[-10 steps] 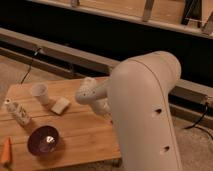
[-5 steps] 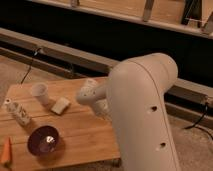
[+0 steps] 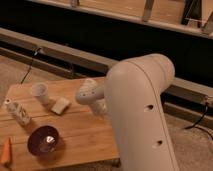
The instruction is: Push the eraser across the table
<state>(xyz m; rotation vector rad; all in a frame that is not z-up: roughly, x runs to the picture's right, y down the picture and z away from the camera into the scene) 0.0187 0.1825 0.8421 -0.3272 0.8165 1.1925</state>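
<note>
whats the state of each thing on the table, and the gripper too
cup: upright, open end up
bottle: standing upright
bowl: upright
pale block: lying flat
gripper: low over the table, right of the pale block
eraser: not in view

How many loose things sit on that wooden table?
5: white cup back left, beige block beside it, patterned bottle standing left, dark bowl in front, orange thing at front-left corner. The gripper hovers over the table's right; the arm may hide more.

Cream arm (image 3: 141, 95), dark holes (image 3: 149, 107); gripper (image 3: 101, 108) prob. over table (image 3: 85, 136)
</note>
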